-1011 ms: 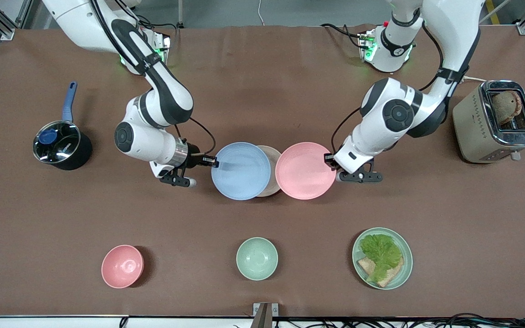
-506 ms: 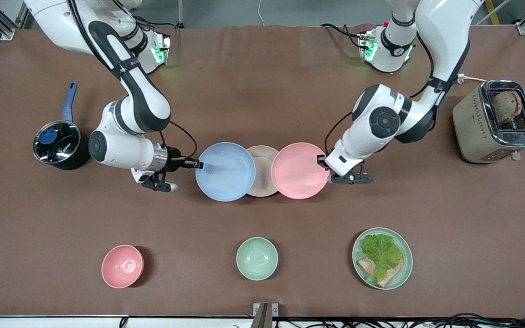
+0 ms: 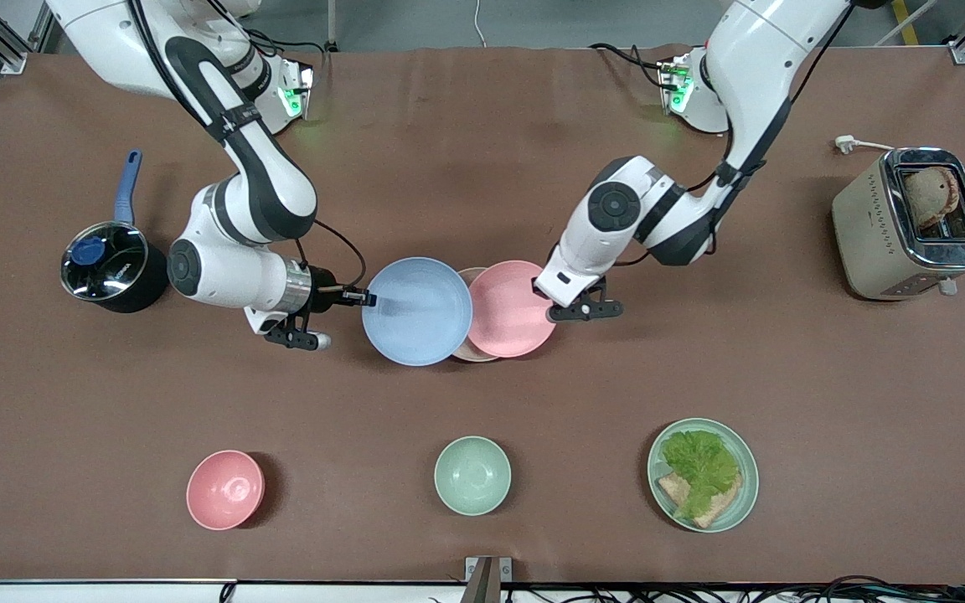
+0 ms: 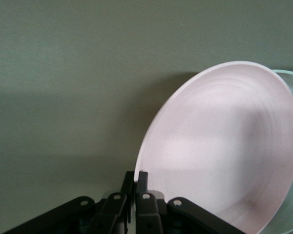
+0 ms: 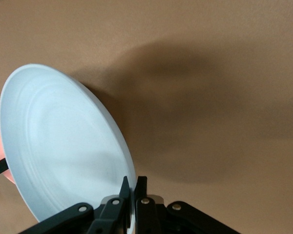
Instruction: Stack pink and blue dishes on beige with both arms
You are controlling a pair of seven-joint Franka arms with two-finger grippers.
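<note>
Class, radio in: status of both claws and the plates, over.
Left claw shut on pink plate, over beige plate. Right claw shut on blue plate, overlapping both. Nothing blocking.

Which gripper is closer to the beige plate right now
Left. The left gripper holds the pink plate over most of the beige plate; the right gripper holds the blue plate by its rim, out toward the right arm's end.

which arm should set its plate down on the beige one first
Probably the left. The left gripper holds the pink plate over most of the beige plate; the right gripper's blue plate overlaps only its edge.
</note>
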